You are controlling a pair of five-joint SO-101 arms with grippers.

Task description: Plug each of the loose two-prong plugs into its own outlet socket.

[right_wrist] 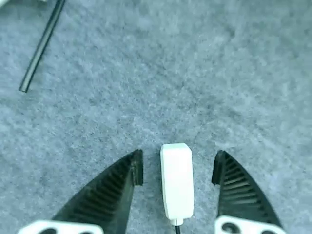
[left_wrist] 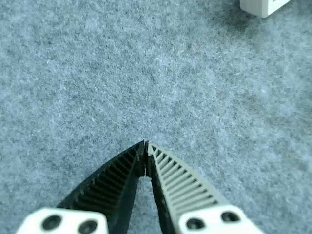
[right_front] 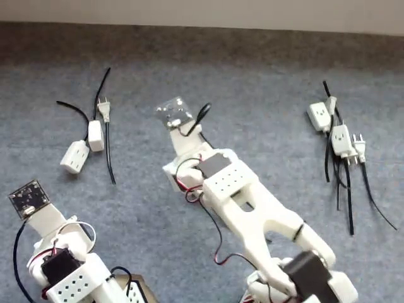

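Right gripper [right_wrist: 179,157]: jaws wide apart, nothing held; a white socket [right_wrist: 176,180] lies flat on the grey bench [right_wrist: 204,73] between its two fingers, clear of both, with its cord end towards the wrist. Left gripper [left_wrist: 146,146]: fingertips closed together on nothing, above bare bench, with the corner of a white outlet block [left_wrist: 261,6] well apart from the tips. High view: a white socket [right_front: 74,156] lies at left of frame, and a cluster of plugs and sockets [right_front: 341,140] lies at right.

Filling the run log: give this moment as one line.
left gripper shut, empty | right gripper open, straddling white corded piece | piece lying on carpet
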